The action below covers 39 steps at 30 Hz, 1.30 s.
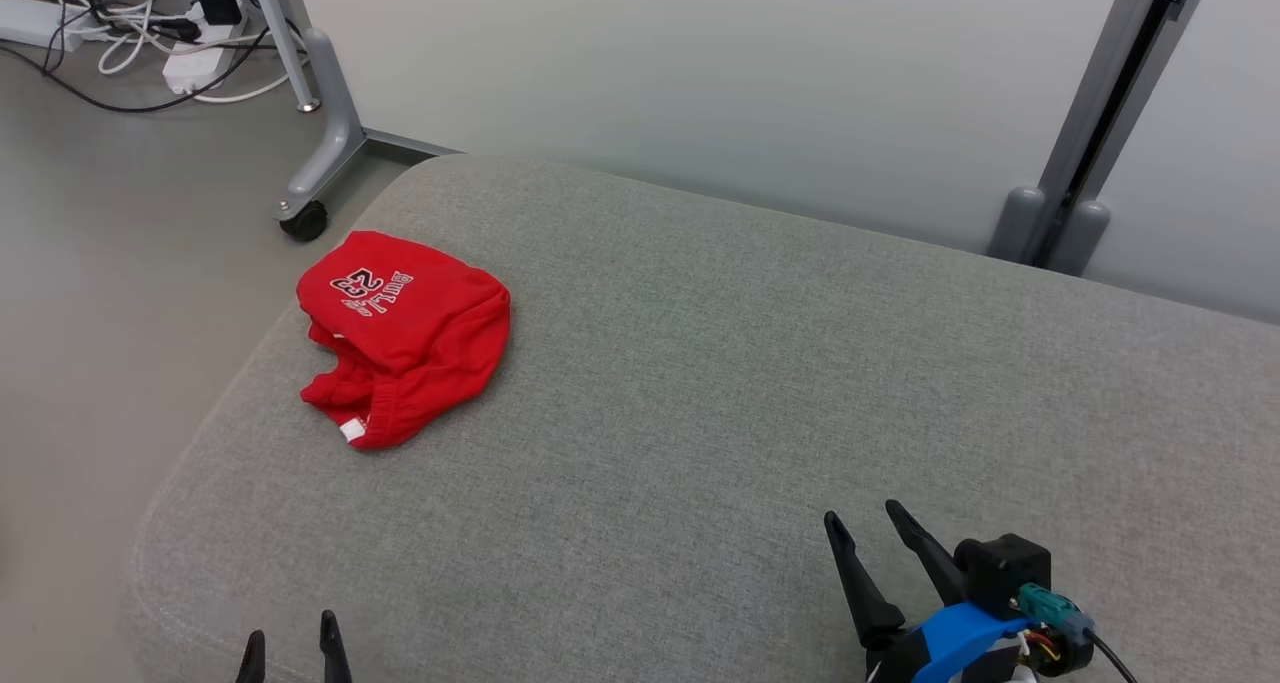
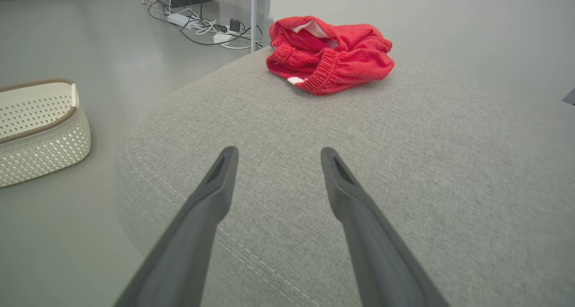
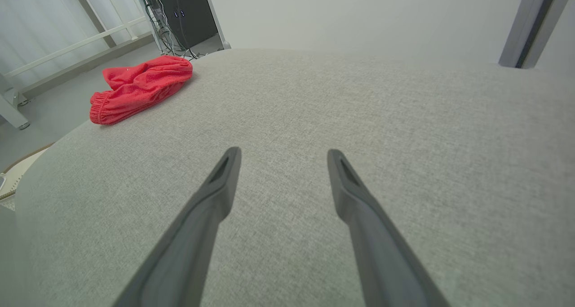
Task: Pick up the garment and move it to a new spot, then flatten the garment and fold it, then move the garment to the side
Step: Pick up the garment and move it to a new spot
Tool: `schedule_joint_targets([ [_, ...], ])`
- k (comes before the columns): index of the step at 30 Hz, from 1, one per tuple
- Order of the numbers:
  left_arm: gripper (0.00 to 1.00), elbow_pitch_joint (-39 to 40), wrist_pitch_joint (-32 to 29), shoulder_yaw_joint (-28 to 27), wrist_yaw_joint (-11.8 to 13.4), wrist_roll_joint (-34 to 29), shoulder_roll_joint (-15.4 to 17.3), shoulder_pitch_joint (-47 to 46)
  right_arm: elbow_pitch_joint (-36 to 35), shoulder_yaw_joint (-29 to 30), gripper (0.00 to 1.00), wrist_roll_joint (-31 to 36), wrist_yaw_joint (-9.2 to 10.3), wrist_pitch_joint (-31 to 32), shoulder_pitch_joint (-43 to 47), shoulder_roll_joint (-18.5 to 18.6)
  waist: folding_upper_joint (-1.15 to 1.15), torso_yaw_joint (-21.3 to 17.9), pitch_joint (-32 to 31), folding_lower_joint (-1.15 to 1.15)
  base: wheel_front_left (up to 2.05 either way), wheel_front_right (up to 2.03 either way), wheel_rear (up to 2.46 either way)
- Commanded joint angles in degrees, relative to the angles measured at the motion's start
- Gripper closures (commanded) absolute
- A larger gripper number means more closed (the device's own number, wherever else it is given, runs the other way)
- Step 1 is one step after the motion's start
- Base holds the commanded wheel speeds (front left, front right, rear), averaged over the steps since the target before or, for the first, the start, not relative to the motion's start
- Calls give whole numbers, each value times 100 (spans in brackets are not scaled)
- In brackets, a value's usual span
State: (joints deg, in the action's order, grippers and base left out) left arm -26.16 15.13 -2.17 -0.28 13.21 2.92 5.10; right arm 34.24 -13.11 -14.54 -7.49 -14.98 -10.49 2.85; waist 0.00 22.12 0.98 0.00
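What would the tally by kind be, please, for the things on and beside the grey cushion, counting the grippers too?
Red garment: 1
Grey cushion: 1
White basket on the floor: 1
Grippers, both open: 2 (left gripper, right gripper)
Total: 5

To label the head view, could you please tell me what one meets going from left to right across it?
Cables and power strips on the floor → red garment → right hand → grey upright post.
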Motion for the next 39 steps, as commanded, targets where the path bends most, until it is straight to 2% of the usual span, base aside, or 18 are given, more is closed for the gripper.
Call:
schedule_joint_targets([
  [1,0,-14,1,-56,19,46,-1,56,-4,-28,0,-46,0,-27,-65,16,0,61,45,0,0,0,0],
  [7,0,-34,1,-254,-27,213,0,76,-4,-194,0,-67,0,-27,-113,16,0,-20,75,0,0,0,0],
  [14,0,-142,1,-562,-332,402,1,-536,-77,-149,0,83,0,-27,-251,16,0,-256,370,0,0,0,0],
  [17,0,-290,1,-764,-462,364,134,-1008,-141,-138,0,174,0,-27,-322,16,0,-343,568,0,0,0,0],
  [23,0,-912,-15,-769,-647,401,687,-2251,-338,-134,0,289,0,-27,-545,16,0,-524,1023,0,0,0,0],
  [30,0,-1735,-852,-409,-735,732,1383,-3727,-565,-79,0,404,0,-27,-871,16,0,-793,1568,0,0,0,0],
  [39,0,-2385,-2279,304,-720,1515,1824,-4663,-695,10,0,551,1,-22,-1156,30,0,-1181,2125,0,0,0,0],
])
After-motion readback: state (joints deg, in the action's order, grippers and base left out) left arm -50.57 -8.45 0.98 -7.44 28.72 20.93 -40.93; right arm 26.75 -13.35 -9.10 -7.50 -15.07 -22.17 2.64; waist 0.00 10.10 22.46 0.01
